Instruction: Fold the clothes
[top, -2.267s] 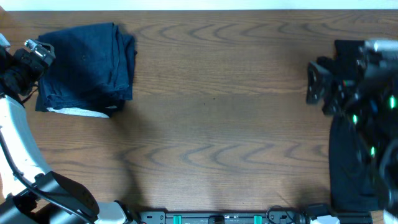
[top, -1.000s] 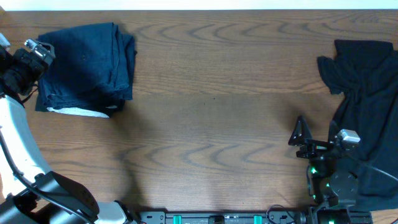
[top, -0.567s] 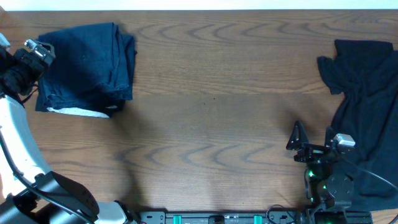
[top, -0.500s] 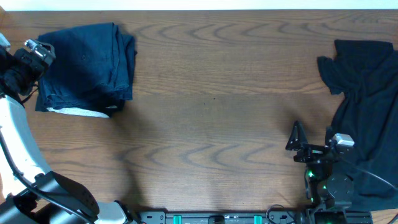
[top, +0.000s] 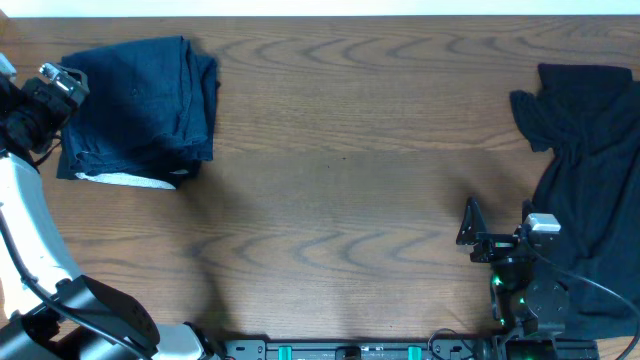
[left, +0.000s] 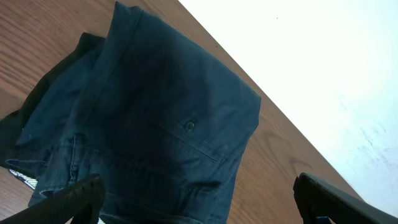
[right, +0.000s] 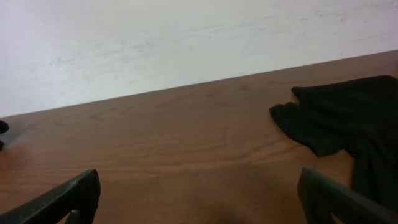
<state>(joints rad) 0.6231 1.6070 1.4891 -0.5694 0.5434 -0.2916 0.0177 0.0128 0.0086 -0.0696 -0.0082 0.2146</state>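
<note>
Overhead, I see the folded navy garment (top: 140, 105) at the table's (top: 350, 130) left end and the black garment (top: 590, 170) rumpled at the right edge. Left wrist: my left gripper (left: 199, 186) gapes empty over the navy garment. Right wrist: my right gripper (right: 199, 180) is spread wide and empty, with the black garment ahead to its right.

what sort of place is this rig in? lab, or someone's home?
Probably a robotics lab bench: a wood-grain table against a plain white wall, the left arm and right arm stationed at it, with a folded navy garment and a loose black garment laid out.
</note>
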